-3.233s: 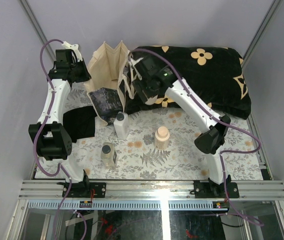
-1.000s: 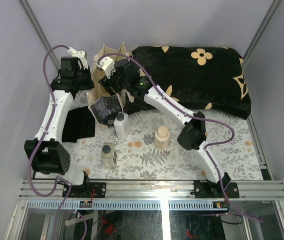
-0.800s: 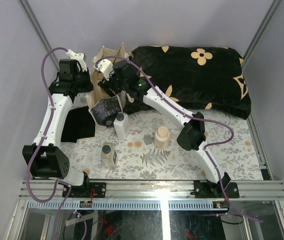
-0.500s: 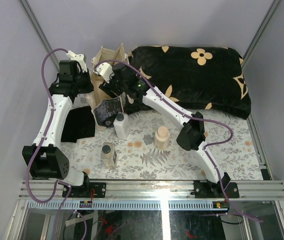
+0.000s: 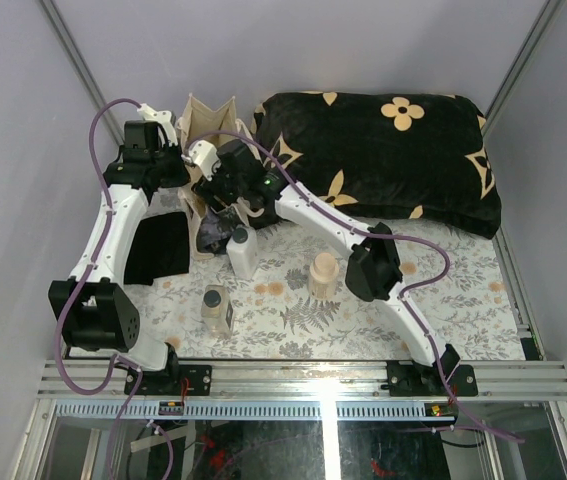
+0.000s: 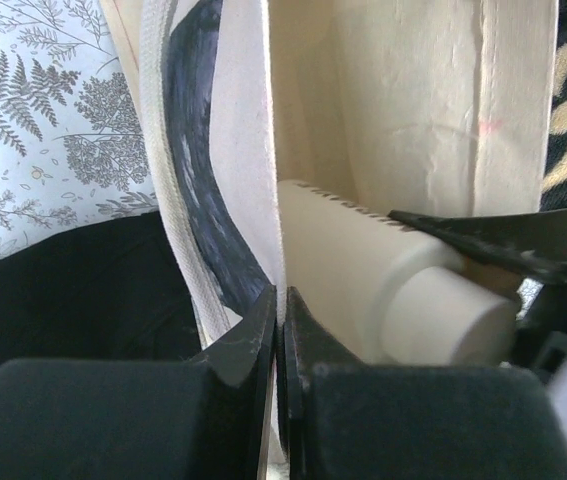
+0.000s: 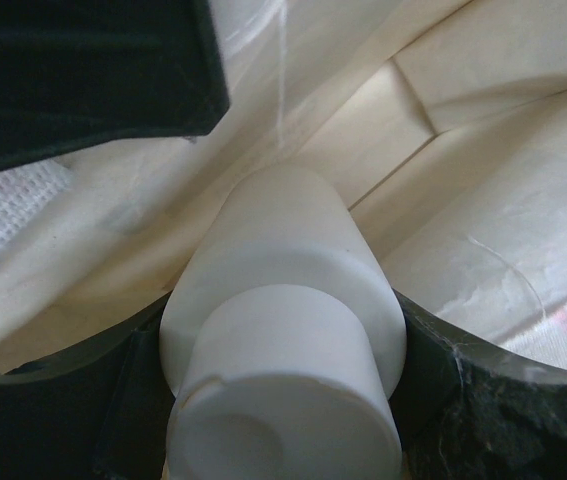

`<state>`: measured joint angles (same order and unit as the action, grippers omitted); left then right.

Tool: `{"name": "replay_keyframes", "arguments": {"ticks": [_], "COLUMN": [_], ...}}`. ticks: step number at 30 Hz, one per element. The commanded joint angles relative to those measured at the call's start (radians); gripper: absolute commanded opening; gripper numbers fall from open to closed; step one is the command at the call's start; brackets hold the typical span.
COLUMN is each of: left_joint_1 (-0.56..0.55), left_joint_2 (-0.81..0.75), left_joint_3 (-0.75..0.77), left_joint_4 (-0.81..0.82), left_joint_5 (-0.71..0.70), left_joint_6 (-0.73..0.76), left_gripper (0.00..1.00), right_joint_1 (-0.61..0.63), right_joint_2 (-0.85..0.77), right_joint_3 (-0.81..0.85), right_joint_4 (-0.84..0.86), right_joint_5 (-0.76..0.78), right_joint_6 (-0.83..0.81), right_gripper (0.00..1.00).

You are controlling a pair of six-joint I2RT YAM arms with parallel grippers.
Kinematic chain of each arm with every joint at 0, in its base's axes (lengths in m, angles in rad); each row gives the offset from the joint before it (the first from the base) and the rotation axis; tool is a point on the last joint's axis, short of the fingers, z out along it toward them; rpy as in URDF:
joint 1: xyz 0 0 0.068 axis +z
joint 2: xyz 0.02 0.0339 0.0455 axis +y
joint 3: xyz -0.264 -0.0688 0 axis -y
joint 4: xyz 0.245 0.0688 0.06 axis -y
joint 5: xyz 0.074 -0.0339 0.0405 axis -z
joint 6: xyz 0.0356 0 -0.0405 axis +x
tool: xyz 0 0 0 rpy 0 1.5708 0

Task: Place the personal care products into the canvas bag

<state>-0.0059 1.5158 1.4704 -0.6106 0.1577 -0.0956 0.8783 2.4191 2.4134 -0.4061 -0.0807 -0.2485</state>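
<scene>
Round beige bottle (image 7: pixel 283 330), its cap toward the wrist camera, is clamped across its body between the right gripper's (image 7: pixel 285 400) two dark fingers (image 7: pixel 463 410), inside the open mouth of the cream canvas bag (image 5: pixel 208 118) at the far left of the table. The left gripper (image 6: pixel 277 335) has its fingers pressed together on the bag's front rim.

Three more products stand outside the bag on the fern-print tablecloth (image 5: pixel 463 290): a white flat-sided bottle (image 5: pixel 242 250), a small tan bottle (image 5: pixel 216 310) and a second round beige bottle (image 5: pixel 323 275).

The held bottle looks like smooth rigid plastic, probably light and a little slippery. Gripping across the broad body seems safer than the narrower cap. The bag is soft and would likely sag if released.

No brand or writing is legible; the bag's dark printed panel (image 6: pixel 198 200) shows no readable words.
</scene>
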Motion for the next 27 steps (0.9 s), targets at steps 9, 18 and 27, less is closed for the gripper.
{"name": "replay_keyframes", "arguments": {"ticks": [9, 18, 27], "left_joint_1": [-0.002, -0.002, 0.012], "left_joint_2": [0.004, 0.001, 0.005], "left_joint_3": [0.018, 0.012, 0.014], "left_joint_4": [0.052, 0.055, 0.052], "left_joint_5": [0.018, 0.011, -0.002], "left_joint_6": [-0.003, -0.001, 0.000], "left_gripper": [0.00, 0.00, 0.00], "right_joint_1": [0.027, 0.029, 0.029], "right_joint_2": [0.053, 0.030, -0.045], "right_joint_3": [-0.046, -0.038, -0.022], "right_joint_4": [0.030, 0.020, 0.010], "right_joint_5": [-0.020, 0.005, 0.086], "right_joint_6": [0.010, -0.004, -0.030], "right_gripper": [0.65, 0.99, 0.99]}}
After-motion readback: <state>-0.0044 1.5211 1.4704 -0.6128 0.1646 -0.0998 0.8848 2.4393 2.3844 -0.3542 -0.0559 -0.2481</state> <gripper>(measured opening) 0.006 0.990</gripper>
